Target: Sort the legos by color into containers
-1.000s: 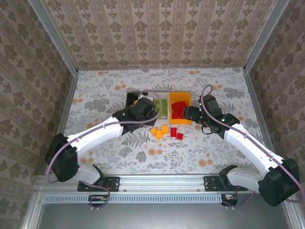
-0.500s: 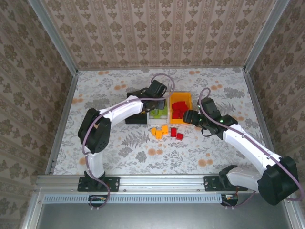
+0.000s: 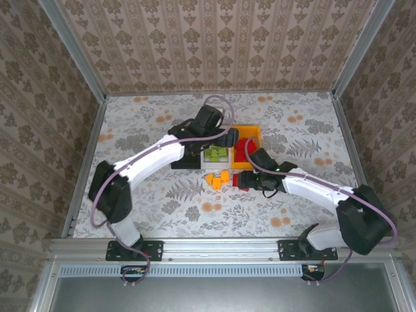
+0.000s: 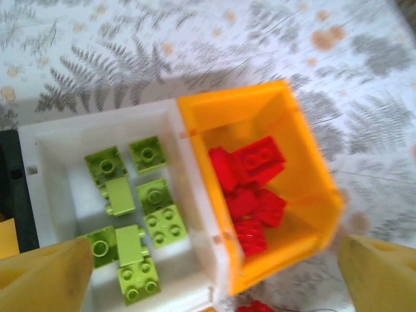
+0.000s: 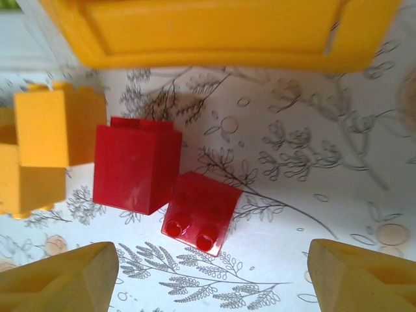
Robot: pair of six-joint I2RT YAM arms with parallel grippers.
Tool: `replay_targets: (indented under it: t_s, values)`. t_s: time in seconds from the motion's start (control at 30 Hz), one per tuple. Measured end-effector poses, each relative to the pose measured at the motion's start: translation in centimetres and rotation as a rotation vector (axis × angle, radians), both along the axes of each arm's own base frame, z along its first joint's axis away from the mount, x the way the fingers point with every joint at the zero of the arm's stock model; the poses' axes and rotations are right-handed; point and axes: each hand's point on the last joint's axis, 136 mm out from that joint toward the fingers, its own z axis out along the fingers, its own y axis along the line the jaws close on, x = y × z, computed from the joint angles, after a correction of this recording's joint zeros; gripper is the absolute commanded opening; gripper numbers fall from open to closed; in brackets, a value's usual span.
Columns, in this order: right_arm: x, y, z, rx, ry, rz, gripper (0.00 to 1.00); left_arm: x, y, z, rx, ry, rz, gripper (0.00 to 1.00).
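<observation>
Left arm hides most of the black bin (image 3: 184, 162). Left pincer (image 4: 213, 270), moved rightward since, gapes empty over the white bin (image 4: 58, 162); right pincer (image 5: 213, 272) stands open above red legos (image 5: 136, 166).

The table (image 3: 143, 130) has a cover with grey leaves and orange flowers. Three bins stand on it in one row, close side by side: the black bin (image 3: 184, 163) at the left, the white bin (image 4: 195, 188) in the middle, the orange bin (image 3: 247, 131) at the right. Near the bins, on the side of the arm bases, loose blocks lie on the cover. Some yellow blocks (image 3: 217, 179) make a small group. Just right of them stands a tall red block (image 5: 135, 168). A low red block (image 5: 201, 209) touches its corner and shows two studs on its near side.
</observation>
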Motion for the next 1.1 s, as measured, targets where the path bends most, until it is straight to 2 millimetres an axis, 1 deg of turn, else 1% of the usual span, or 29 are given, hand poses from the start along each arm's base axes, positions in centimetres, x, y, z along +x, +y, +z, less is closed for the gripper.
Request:
replay_targets:
  t_s: [0.07,0.1,0.17,0.23,0.37,0.43,0.5,0.6,0.7,0.83,0.9,0.97,1.1]
  values:
    - [0.0,0.7,-0.8,-0.016,0.016,0.019,0.78,-1.8,0.4,1.8,-0.036,-0.034,-0.021,1.00]
    - [0.1,1.0,-1.0,-0.022,0.017,0.025,0.78,-2.6,0.6,2.3,-0.047,-0.043,-0.030,1.00]
    - [0.5,1.5,-1.2,-0.037,0.008,0.032,0.76,-4.1,1.5,2.4,-0.056,-0.049,-0.041,1.00]
    - [0.9,1.7,-1.0,-0.047,-0.006,0.034,0.75,-5.1,2.8,1.4,-0.048,-0.036,-0.031,1.00]
    - [1.9,2.0,-0.2,-0.054,-0.047,0.029,0.69,-7.0,5.4,-1.8,-0.007,0.017,-0.002,1.00]
    - [2.4,2.2,0.3,-0.051,-0.066,0.030,0.67,-7.7,6.4,-2.8,0.005,0.032,0.008,1.00]
    - [3.0,2.6,0.6,-0.049,-0.079,0.038,0.64,-8.3,7.3,-3.1,0.006,0.036,0.023,1.00]
    - [3.6,3.4,0.8,-0.052,-0.086,0.055,0.60,-8.9,8.5,-3.0,-0.005,0.025,0.047,1.00]
    - [3.8,3.9,0.3,-0.064,-0.079,0.074,0.55,-9.3,9.4,-3.1,-0.014,0.022,0.071,1.00]
    - [3.6,4.4,-0.7,-0.087,-0.055,0.095,0.48,-9.9,10.7,-4.2,0.001,0.037,0.104,1.00]
    - [3.6,4.4,-1.3,-0.101,-0.042,0.096,0.45,-10.1,11.3,-4.7,0.011,0.046,0.119,1.00]
    - [3.5,4.2,-1.8,-0.118,-0.029,0.095,0.44,-10.2,11.9,-5.0,0.015,0.049,0.130,1.00]
    - [3.2,3.6,-2.1,-0.144,-0.015,0.090,0.38,-10.0,12.5,-4.8,0.006,0.042,0.155,1.00]
